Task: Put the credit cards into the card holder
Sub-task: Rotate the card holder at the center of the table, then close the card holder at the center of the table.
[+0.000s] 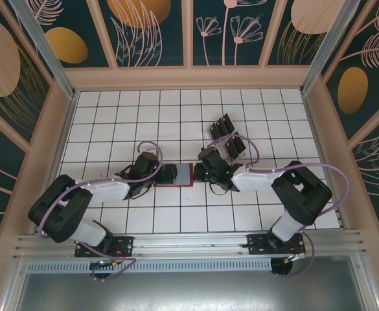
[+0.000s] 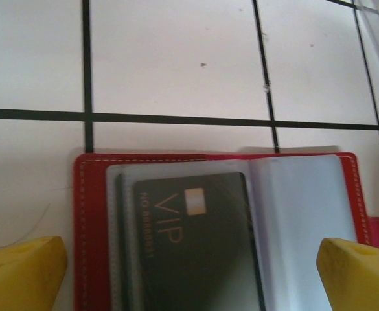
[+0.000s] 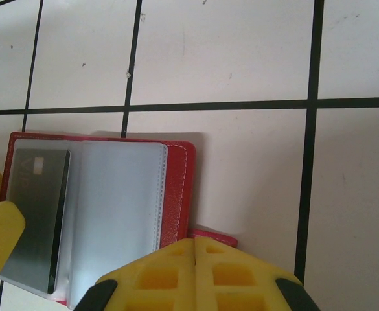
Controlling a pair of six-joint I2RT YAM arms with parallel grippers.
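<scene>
the card holder (image 1: 183, 175) lies opened flat on the white gridded table (image 1: 111, 116), near the middle and between the two arms. its red cover frames pale, translucent inner sleeves. one black credit card (image 2: 195, 246) with "vip" lettering and a small chip sits inside the left-hand sleeve, seen through the plastic. the sleeve beside it looks bare and grey. in the right wrist view the same card shows at the left of the open holder, and the holder's small red tab clasp (image 3: 212, 236) sticks out from its right edge.

the left gripper (image 2: 189, 275) hangs low over the holder with its jaws spread wide. its yellow fingertips (image 2: 21, 272) stand on either side of the carded sleeve and grip nothing. the right gripper (image 3: 195, 272) has its jaws pressed together, with nothing between them. its tips sit just beside the tab clasp, and i cannot tell whether they touch it.

farther back, just behind the right arm, more black credit cards (image 1: 225, 126) stand tilted in a clear slotted tray (image 1: 236, 148), apart from the holder.
</scene>
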